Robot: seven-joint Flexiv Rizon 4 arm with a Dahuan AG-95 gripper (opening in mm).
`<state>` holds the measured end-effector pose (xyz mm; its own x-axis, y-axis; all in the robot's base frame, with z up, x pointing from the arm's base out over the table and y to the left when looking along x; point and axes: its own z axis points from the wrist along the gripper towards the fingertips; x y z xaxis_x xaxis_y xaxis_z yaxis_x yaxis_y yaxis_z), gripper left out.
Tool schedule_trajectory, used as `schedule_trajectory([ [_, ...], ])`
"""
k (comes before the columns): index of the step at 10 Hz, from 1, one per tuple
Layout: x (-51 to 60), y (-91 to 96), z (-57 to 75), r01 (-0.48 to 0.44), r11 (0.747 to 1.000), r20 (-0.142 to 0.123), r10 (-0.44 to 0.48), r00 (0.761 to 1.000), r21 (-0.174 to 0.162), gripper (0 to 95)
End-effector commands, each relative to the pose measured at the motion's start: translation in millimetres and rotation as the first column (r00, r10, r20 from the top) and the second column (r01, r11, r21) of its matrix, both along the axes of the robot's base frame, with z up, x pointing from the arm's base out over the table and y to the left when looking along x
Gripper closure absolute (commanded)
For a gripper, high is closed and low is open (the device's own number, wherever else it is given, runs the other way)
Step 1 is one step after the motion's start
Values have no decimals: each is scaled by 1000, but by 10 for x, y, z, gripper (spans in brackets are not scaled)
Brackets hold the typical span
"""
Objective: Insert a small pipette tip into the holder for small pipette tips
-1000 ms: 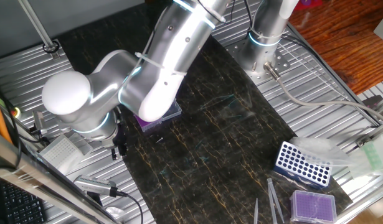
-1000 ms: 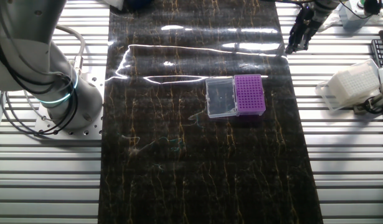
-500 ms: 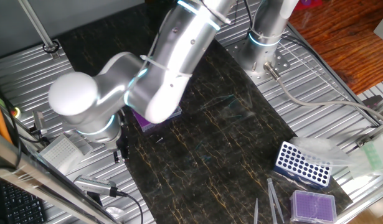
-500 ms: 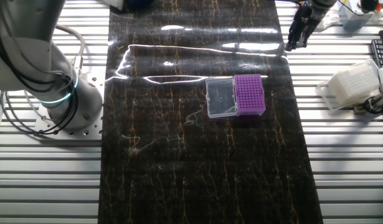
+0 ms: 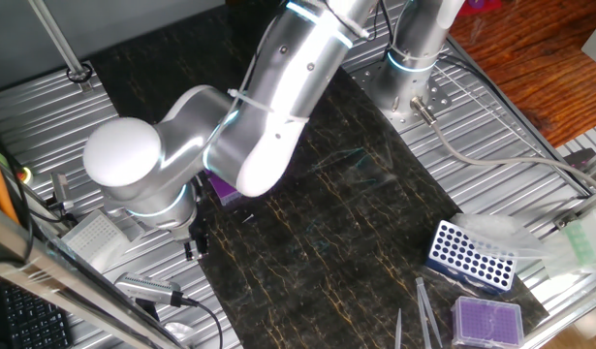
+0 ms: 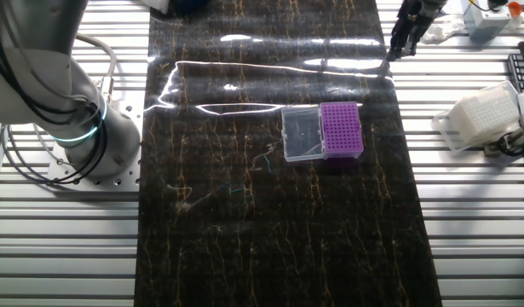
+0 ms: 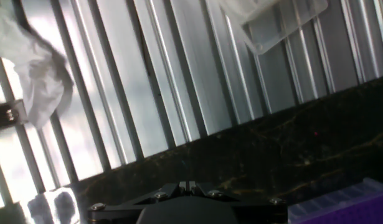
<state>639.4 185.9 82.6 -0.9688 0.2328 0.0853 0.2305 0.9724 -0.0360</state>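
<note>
So we're at the fetch-a-tip stage. The gripper (image 6: 404, 38) hangs over a long edge of the dark mat (image 6: 244, 247), right where it meets the ribbed table (image 6: 475, 213). That's well apart from the holder for small pipette tips (image 6: 341, 130), which sits mid-mat nearer that same edge, with its clear lid (image 6: 301, 134) flat alongside.

To do this well, we'd get the tip pinched near its wide end and hanging straight. Then come in directly above one grid hole and lower slowly, since those holes are tiny and a tilted tip will skate off.

Hard to see:
- **Claw:** it's clenched. The hand view shows the fingers together, but they're a dark blur elsewhere.
- **The small pipette tip:** a faint greenish sliver (image 6: 267, 159) on the mat just beside the lid might be it, but honestly we can't tell.
- **Holder:** the arm (image 5: 268, 126) hides most of it in one fixed view.
</note>
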Motion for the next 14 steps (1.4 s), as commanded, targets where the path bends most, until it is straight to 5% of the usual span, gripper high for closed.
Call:
schedule_trajectory([
  [1,-110,-13,33,-6,1000,-4,6,1000,3,950],
  [11,-826,15,-113,-89,996,6,89,996,1,950],
  [14,-893,-56,-127,-118,993,22,119,993,-30,950],
])
